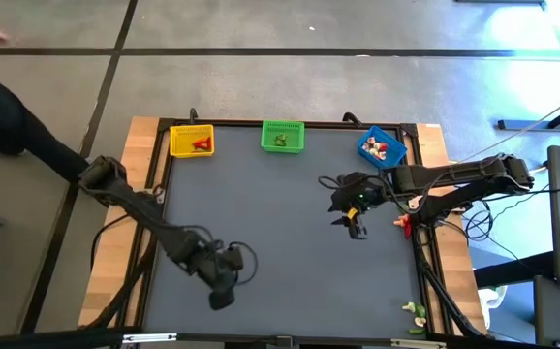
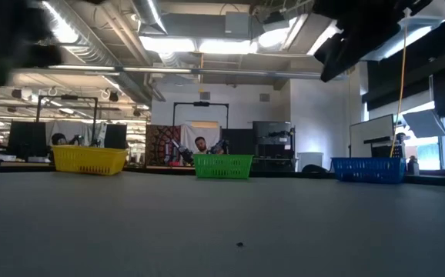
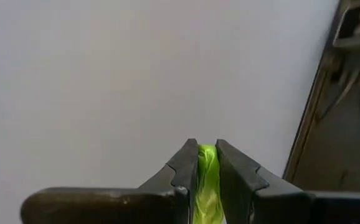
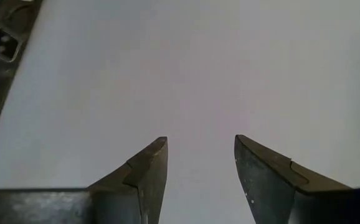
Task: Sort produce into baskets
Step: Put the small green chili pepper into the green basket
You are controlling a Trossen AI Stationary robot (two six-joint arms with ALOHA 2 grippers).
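Pinched between the two dark fingers of the left gripper (image 3: 207, 163), low over the near-left part of the grey table (image 1: 280, 252), is a small bright-green toy produce piece (image 3: 206, 180), perhaps a leafy vegetable. The right gripper (image 4: 198, 165) hangs with its fingers apart and empty, over the table near its right side. Along the far edge stand the yellow mesh basket (image 1: 192, 142), green mesh basket (image 1: 282, 137) and blue mesh basket (image 1: 383, 147), each holding a few tiny pieces.
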